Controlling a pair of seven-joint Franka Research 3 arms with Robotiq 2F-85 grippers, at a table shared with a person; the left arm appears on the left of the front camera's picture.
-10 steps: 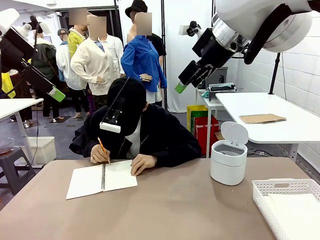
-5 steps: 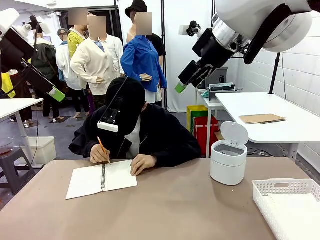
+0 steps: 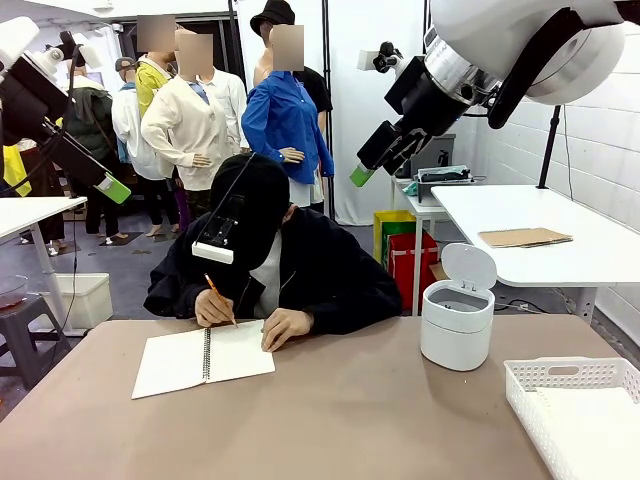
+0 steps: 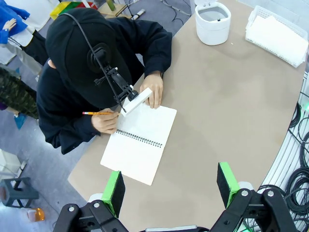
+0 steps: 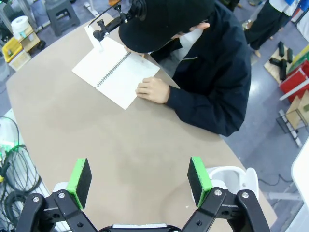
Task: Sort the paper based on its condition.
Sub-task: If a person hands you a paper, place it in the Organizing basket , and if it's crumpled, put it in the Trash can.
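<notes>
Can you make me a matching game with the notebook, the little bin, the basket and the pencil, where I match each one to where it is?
Things:
1. white spiral-bound paper notebook
2. small round white plastic bin
3. white plastic lattice basket
4. orange pencil

Places:
A. in the person's hand, tip on the page
B. at the table's near right corner, white paper inside
C. lying open in front of the person
D. standing on the table's far right with its lid up

Pairs: 1-C, 2-D, 3-B, 4-A

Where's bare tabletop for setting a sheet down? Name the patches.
Free: the wide stretch between the notebook and the white bin, and the near edge left of the white basket. Crowded: the far left, where the person's hands rest on the notebook.
</notes>
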